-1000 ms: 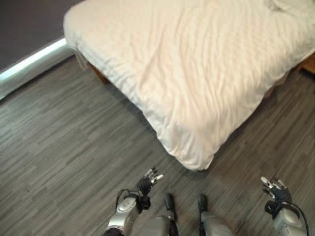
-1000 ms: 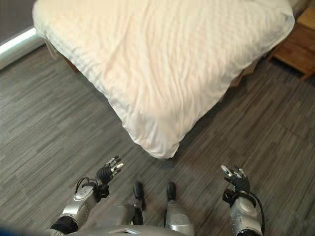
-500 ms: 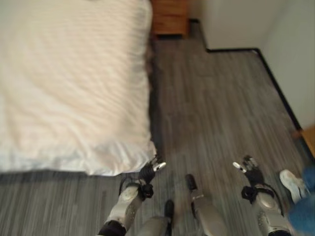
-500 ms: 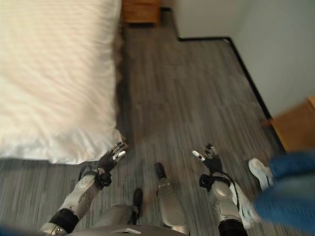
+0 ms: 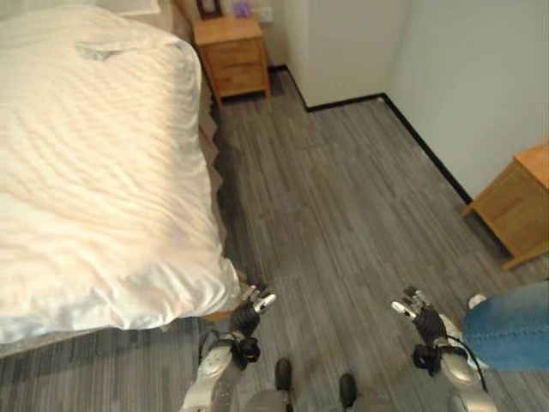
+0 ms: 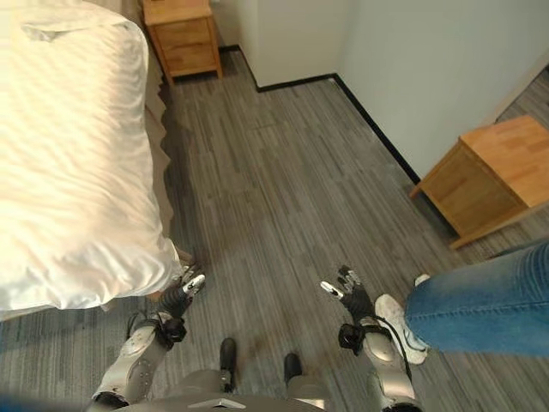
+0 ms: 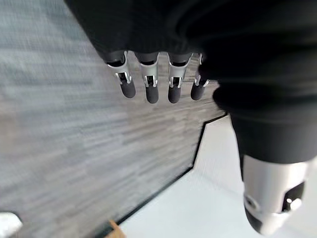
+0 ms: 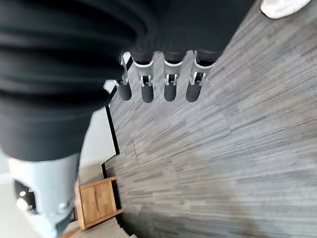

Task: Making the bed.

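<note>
White and faintly striped, the duvet (image 5: 94,172) covered the bed (image 6: 159,129) from about nine to eleven o'clock in the head views, its near corner hanging rumpled over the mattress edge. A crumpled fold of cloth, possibly a pillow end, lay near the far end of the cover at eleven o'clock.

The left hand (image 5: 246,311) hung at seven o'clock above the grey plank floor (image 5: 334,215), just beside the drooping duvet corner but apart from it; its wrist view showed the fingers (image 7: 148,82) straight and loose, holding nothing. The right hand (image 5: 423,318) hung at five o'clock over the floor, well apart from the bed, its fingers (image 8: 168,84) likewise relaxed and empty.

A wooden nightstand (image 5: 232,56) stood at twelve o'clock beside the head of the bed, against the pale wall (image 5: 463,77). A second wooden cabinet (image 6: 480,176) sat at three o'clock by the wall. A person's leg in blue jeans (image 6: 489,305) with a white shoe (image 6: 396,318) came in at four o'clock, close to the right hand.
</note>
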Controlling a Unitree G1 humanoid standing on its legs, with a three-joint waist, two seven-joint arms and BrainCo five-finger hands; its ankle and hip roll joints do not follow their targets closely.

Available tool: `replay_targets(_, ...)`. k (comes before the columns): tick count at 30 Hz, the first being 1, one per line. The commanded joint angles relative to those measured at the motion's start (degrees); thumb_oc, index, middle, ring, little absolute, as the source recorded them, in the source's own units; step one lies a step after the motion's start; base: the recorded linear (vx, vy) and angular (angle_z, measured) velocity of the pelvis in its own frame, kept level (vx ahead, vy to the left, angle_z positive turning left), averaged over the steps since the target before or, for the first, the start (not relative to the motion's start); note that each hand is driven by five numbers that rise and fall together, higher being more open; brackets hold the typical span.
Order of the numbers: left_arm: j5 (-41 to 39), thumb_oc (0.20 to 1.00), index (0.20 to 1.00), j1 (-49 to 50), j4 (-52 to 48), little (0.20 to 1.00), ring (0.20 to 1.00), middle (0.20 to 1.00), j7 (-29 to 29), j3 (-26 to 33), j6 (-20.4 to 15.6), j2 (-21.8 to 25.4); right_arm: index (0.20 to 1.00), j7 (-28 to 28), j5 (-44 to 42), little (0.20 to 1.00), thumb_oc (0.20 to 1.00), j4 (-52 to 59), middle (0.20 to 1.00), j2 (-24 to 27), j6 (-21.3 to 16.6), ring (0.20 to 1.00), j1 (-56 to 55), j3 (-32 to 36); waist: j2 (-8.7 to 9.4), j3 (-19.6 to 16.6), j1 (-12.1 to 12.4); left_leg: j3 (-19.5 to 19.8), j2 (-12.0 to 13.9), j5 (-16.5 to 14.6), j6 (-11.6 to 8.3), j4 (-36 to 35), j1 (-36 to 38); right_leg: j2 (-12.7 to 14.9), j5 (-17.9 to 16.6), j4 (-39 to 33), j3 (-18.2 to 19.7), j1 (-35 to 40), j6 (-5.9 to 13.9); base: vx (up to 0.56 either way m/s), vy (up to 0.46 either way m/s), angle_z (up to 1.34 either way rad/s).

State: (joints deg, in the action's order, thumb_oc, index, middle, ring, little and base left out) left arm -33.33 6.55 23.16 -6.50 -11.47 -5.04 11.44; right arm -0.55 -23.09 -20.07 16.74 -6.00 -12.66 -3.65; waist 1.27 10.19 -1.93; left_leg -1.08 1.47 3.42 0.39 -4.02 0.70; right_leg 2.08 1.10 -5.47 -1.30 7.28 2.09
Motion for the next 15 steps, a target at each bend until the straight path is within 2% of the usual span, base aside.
replay_targets(1,0.2,1.0,1.0,-0.7,-1.6,1.0,1.0,1.0,-0.3,0.8,-1.3,1.9,1.0,-0.5,-0.3,1.0,1.0,2.7,1.0,-0.6,-1.0,1.0,1.1,1.7,0.34,-3.1,-0.8,-0.6,-2.3,-2.2,1.1,-1.0,4.1,1.5,-4.0,5.0,4.7,-5.8,0.82,-0.03,0.007,0.03)
replay_targets(4,1.2,1.0,1.0,1.2,-1.8,1.0,1.0,1.0,-0.6,2.0,-1.4,2.1,1.0,-0.7,0.2,1.0,1.0,4.2,1.0,-0.9,-1.4,1.0,0.1,2.7,0.19,-3.7,-0.6,-0.9,-2.1,-2.1,1.22,-1.0,4.7,1.4,-4.1,5.6,4.8,-5.6,0.98,-0.07,-0.005,-0.03)
replay_targets(5,11.3,1.0,1.0,-1.9,-0.2,1.0,1.0,1.0,1.9,10.4,-1.7,6.5,1.0,-0.2,-5.2,1.0,1.0,-2.3,1.0,2.9,0.5,1.0,-2.4,13.1,0.21,-3.6,-0.7,-11.4,3.3,-4.0,-3.15,3.6,6.3,3.2,-3.0,4.4,-7.4,-4.2,1.88,-0.09,0.051,-0.1)
replay_targets(6,12.2,1.0,1.0,-1.5,-0.6,1.0,1.0,1.0,2.4,10.4,-1.7,6.2,1.0,0.0,-5.2,1.0,1.0,-1.7,1.0,2.2,0.5,1.0,-3.2,13.9,-0.56,-4.5,-1.4,-11.0,2.2,-3.8,-2.55,-1.0,7.7,2.6,-3.1,4.8,-6.8,-4.9,1.97,-0.13,0.087,0.2)
replay_targets(9,11.0,1.0,1.0,-2.7,-0.7,1.0,1.0,1.0,3.0,9.9,-1.7,5.6,1.0,0.6,-6.6,1.0,1.0,-3.1,1.0,0.5,0.0,1.0,-3.1,14.6,-0.6,-4.8,-1.8,-9.3,1.2,-3.8,-1.9,-1.0,7.3,2.9,-3.4,5.8,-7.0,-5.5,1.95,-0.09,0.085,0.38)
replay_targets(11,10.1,1.0,1.0,-2.7,-1.5,1.0,1.0,1.0,2.6,10.1,-1.7,5.9,1.0,-0.9,-4.6,1.0,1.0,-4.1,1.0,1.0,1.2,1.0,-2.1,12.4,-0.17,-5.1,-0.9,-7.8,0.6,-3.5,-1.26,-1.0,7.7,3.4,-3.2,6.4,-6.8,-4.8,1.83,-0.01,0.103,0.01)
replay_targets(15,10.7,1.0,1.0,-2.2,-0.6,1.0,1.0,1.0,3.0,11.0,-1.4,6.3,1.0,-1.0,-4.0,1.0,1.0,-3.0,1.0,1.4,1.3,1.0,0.6,10.6,0.25,-5.0,0.3,-6.5,-0.1,-3.6,-0.52,-1.0,8.1,4.1,-3.1,6.3,-6.7,-3.9,2.01,0.02,0.074,0.15)
